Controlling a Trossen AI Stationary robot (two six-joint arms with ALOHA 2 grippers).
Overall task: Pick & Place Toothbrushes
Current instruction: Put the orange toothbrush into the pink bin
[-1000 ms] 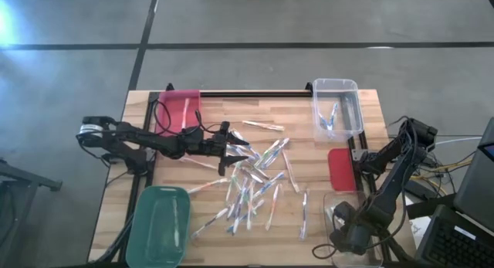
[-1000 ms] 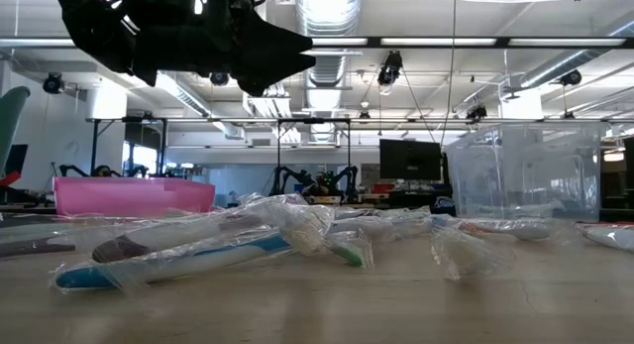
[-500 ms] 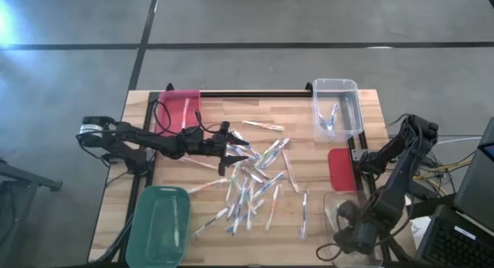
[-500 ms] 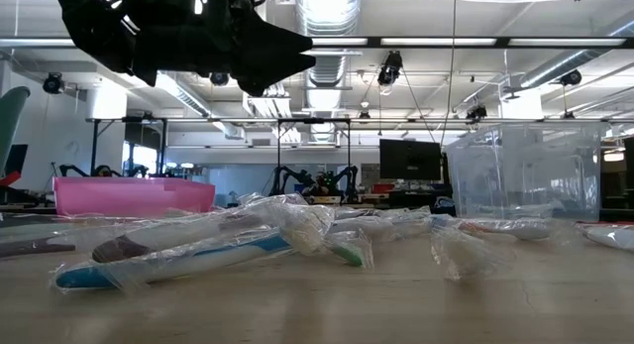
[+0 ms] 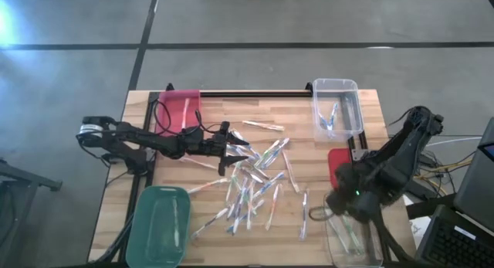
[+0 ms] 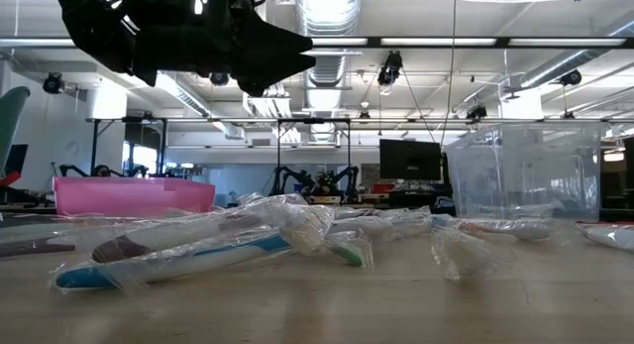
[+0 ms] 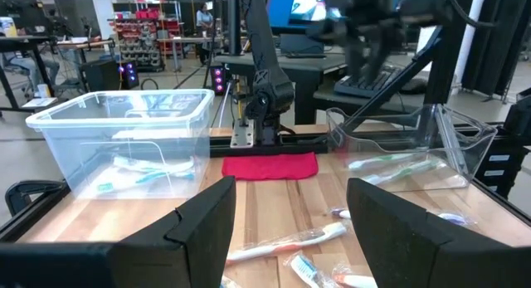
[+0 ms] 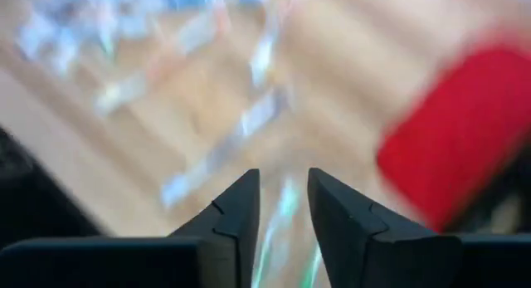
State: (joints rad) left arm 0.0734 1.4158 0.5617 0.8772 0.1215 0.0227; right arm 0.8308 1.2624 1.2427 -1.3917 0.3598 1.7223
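We find the toothbrushes (image 5: pixel 255 183) scattered in a loose heap mid-worktop (image 5: pixel 301 106), directly ahead of the left tool (image 5: pixel 234 154), which hangs well above the pile's near edge with its fingers spread wide and nothing between them. A few more lie in the clear bin (image 5: pixel 336 106) beyond the heap and in the second clear bin (image 5: pixel 351 233) under the right tool (image 5: pixel 318 213).

The risk we see: the brushes overlap in crinkly wrappers, so a descent here could pinch two at once or catch only film and let the brush slip. The right tool's swing near the red pad (image 5: pixel 340 169) could clip that bin's rim.

The right wrist view is smeared by motion; its fingers sit narrowly apart, apparently empty, though we cannot tell for certain.
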